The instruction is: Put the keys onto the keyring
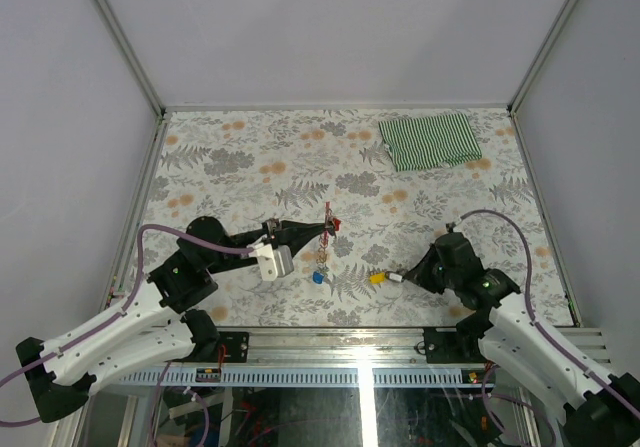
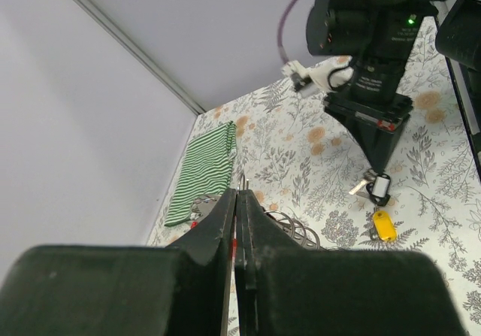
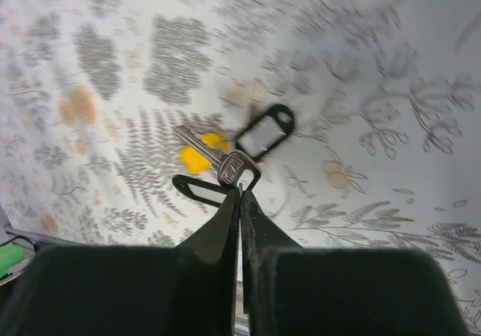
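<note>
Left gripper (image 1: pixel 326 225): jaws fully together, pinching the red clip of the keyring (image 1: pixel 330 223) and holding it above the table (image 1: pixel 250 167).
Keyring position: centre of the table, between the two arms. Its chain (image 1: pixel 322 253) hangs down from the clip.
Blue key (image 1: pixel 318 277): at the chain's lower end. Whether it is already threaded on cannot be told.
Right gripper (image 3: pixel 240 195): jaws closed on the head end of the yellow-tagged key (image 3: pixel 225 163), to the right of the keyring and apart from it.
Black-framed tag (image 3: pixel 263 134): dangles from the same key, beside the yellow tag.
Striped cloth (image 1: pixel 430 139): far right corner, well apart from the work.
Risk 1: the grip on the key is at the fingertips only, so the key could twist or slip out as it is carried.
Risk 2: the dangling tags and the hanging chain could swing, hiding or fouling the clip's opening.
Risk 3: the clip could rotate in the left jaws under pressure, so the key misses the gate.
</note>
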Robot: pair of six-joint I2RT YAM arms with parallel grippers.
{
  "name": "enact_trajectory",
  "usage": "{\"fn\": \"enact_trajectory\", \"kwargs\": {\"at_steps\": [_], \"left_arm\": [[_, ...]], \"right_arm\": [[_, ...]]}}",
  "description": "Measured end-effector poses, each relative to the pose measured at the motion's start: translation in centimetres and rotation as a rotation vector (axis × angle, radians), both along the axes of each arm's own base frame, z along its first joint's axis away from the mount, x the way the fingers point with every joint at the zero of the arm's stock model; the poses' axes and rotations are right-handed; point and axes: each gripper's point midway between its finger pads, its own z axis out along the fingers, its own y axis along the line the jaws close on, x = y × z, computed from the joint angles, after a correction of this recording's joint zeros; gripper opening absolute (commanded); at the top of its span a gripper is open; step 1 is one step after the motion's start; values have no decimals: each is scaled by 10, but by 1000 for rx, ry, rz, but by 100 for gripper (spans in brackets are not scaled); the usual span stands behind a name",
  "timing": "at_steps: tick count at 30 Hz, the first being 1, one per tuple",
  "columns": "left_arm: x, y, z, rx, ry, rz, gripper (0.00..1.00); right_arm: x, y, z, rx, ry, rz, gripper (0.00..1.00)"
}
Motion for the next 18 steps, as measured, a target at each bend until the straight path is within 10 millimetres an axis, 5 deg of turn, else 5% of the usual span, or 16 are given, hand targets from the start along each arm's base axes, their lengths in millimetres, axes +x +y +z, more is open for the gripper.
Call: {"fn": "enact_trajectory", "kwargs": {"at_steps": [11, 14, 18], "left_arm": [[-1, -2, -2, -1, 24, -11, 0], [-1, -3, -1, -2, 28, -12, 0], [-1, -2, 0, -5, 28, -11, 0]], "right_arm": [[45, 33, 113, -88, -368, 421, 0], [46, 51, 121, -72, -358, 567, 0], [29, 73, 91, -59, -252, 721, 0]]}}
